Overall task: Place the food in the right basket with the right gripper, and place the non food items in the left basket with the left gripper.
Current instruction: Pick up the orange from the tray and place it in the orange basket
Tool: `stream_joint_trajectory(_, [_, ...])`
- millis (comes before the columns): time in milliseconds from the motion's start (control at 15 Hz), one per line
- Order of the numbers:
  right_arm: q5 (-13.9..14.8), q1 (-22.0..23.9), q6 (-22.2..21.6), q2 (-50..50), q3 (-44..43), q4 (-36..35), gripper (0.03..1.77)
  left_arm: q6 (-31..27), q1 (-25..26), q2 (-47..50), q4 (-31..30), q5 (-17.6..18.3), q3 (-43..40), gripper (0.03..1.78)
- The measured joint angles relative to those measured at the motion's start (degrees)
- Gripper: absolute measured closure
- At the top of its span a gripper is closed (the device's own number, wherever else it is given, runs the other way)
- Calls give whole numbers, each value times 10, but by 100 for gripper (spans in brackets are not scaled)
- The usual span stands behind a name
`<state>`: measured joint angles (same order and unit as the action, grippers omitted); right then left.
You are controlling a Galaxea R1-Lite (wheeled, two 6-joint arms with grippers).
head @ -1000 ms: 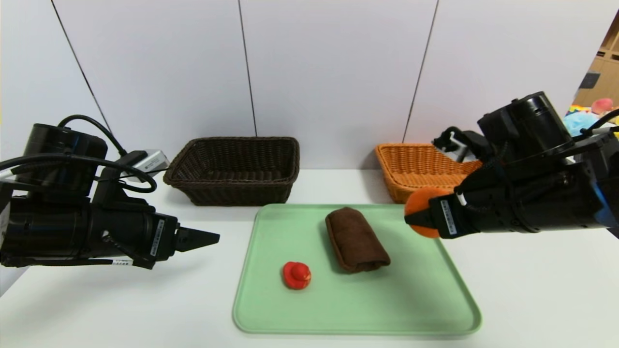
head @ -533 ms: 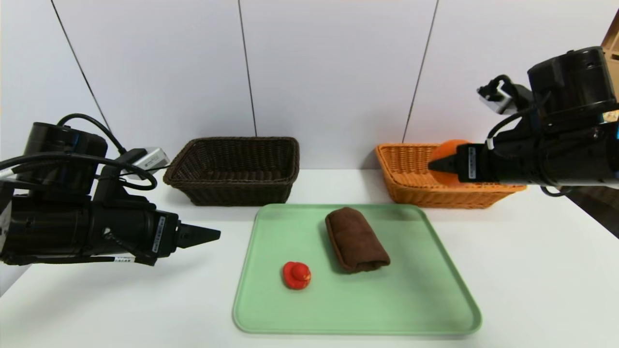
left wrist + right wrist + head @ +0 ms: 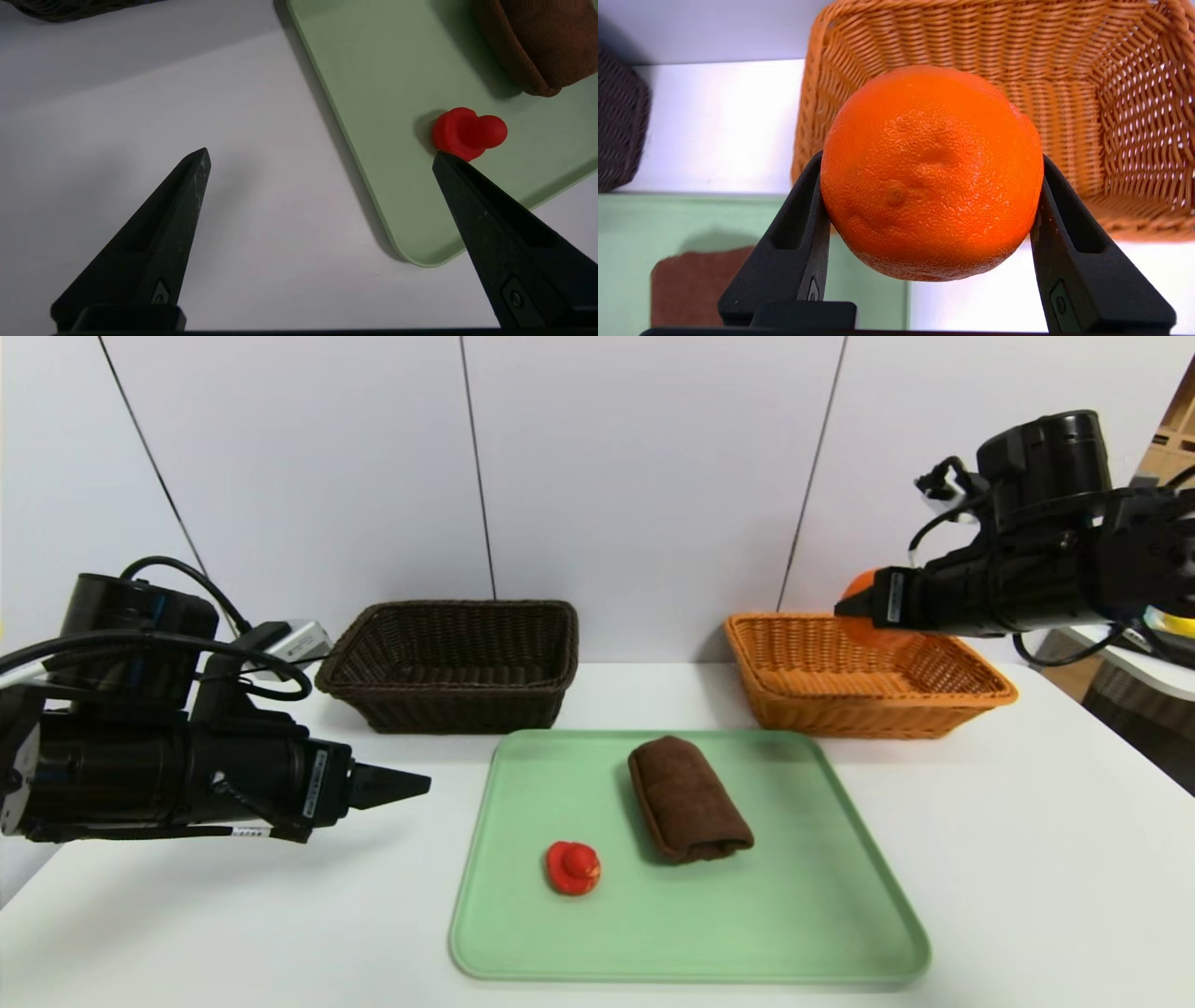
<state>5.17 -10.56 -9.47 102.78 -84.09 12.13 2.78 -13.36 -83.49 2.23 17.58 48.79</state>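
The orange fruit (image 3: 931, 172) is pinched by the right end effector (image 3: 854, 607) above the orange-tan basket (image 3: 878, 719). The left end effector (image 3: 322, 156), spread wide, is held over the desk (image 3: 233, 933) beside the green tray (image 3: 766, 933).

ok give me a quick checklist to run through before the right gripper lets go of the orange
- Orange gripped on both sides by the right gripper: ok
- Orange raised above the orange-tan basket, not touching its bottom: ok
- Orange well inside the rim, so it should drop in cleanly: cannot tell
- Left gripper away from that basket, open and holding nothing: ok
- Towel and red toy on the green tray, out of the drop area: ok
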Motion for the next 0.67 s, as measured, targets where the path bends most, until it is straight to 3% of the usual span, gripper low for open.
stream_joint_trajectory(667, [4,36,8,123,-97,13,64,8,2,-6,-2,-1,0,12])
